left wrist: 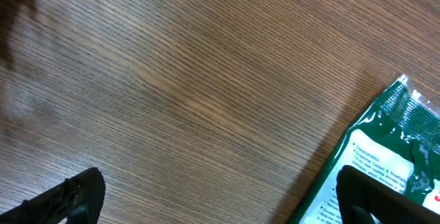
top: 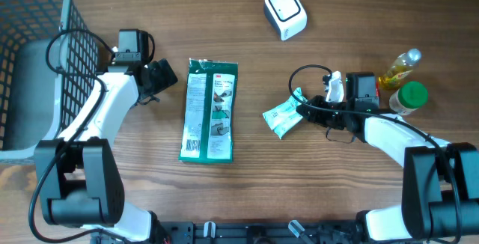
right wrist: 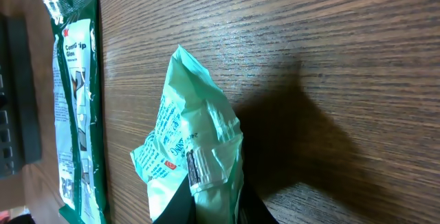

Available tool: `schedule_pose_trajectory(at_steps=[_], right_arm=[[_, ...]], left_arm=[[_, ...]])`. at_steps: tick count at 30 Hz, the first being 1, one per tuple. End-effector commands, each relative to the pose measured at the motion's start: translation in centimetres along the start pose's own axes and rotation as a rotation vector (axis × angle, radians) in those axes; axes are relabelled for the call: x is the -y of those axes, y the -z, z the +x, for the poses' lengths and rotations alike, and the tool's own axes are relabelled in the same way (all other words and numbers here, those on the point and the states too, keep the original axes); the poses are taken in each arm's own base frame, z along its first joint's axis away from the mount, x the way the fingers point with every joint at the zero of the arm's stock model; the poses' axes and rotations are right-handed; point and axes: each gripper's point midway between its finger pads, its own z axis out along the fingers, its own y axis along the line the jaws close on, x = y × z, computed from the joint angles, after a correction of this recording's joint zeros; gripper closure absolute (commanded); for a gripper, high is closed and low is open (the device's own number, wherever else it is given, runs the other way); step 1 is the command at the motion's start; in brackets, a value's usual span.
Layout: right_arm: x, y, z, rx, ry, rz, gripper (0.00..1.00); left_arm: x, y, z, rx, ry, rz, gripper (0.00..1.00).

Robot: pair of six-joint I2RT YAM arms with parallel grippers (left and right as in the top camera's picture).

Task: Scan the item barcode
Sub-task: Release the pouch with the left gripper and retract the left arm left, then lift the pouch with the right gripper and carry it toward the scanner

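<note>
A wooden table (top: 112, 4) is seen from above, with two robot arms reaching in from the lower edge. The right gripper (top: 301, 111) is clamped on one end of a crumpled mint-green packet (top: 282, 117), right of the table's centre. In the right wrist view, the packet (right wrist: 196, 141) rises from between the fingers, and a small barcode (right wrist: 195, 167) faces the camera.

A long dark-green flat package (top: 210, 110) lies on the table at centre, printed side up, just left of the packet and not touching it. The left gripper (top: 166, 78) sits just beside the package's upper left corner with its fingers spread wide apart, holding nothing.

A white barcode scanner (top: 285, 12) stands near the far edge, well apart from both items. A bottle of yellow liquid (top: 399, 69) and a green-lidded jar (top: 409, 97) stand at the right. A wire basket (top: 69, 19) occupies the far left corner.
</note>
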Motion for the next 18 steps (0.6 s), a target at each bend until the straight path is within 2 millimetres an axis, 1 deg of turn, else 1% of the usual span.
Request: schedule_pose_trajectory(at_steps=[1, 18], right_arm=[[-0.27, -0.15, 0.91, -0.029, 0.009, -0.021, 0.96], [-0.26, -0.15, 0.92, -0.029, 0.016, -0.02, 0.96]], left_arm=[[-0.47, 0.39, -0.41, 0.023, 0.002, -0.013, 0.0], [-0.47, 0.39, -0.41, 0.023, 0.002, -0.013, 0.0]])
